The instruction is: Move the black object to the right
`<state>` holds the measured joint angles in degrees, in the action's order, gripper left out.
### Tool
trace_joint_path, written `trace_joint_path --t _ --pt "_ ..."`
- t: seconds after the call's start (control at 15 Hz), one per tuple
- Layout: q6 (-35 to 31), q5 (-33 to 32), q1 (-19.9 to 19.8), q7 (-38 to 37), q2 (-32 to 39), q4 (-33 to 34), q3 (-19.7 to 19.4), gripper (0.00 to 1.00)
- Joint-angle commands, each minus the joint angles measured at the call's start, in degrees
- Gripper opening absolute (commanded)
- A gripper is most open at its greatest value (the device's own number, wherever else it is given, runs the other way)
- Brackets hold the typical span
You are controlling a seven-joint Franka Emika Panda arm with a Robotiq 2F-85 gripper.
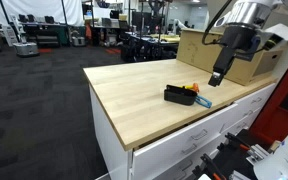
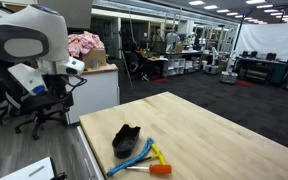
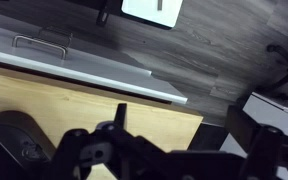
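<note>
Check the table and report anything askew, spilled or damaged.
Nothing looks spilled or broken. The black object sits flat on the table. The only slight oddity is the group of tools beside it, which lies splayed at an angle with one blue end close to the table's edge.

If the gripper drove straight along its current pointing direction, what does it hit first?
Probably the bare wooden tabletop. The gripper points down, and in the wrist view the black object sits off to one side, not in line. Depth is unclear, so treat that as a guess.
</note>
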<state>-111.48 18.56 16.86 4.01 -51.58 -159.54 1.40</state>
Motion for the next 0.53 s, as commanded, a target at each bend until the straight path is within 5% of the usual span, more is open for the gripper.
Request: trace_joint_path --t 0.0,0.47 --pt "0.44 0.80 -1.19 0.75 0.01 0.16 0.97 1.00" --pt "-0.71 -0.08 -1.28 1.94 1.68 0.40 1.03 1.00"
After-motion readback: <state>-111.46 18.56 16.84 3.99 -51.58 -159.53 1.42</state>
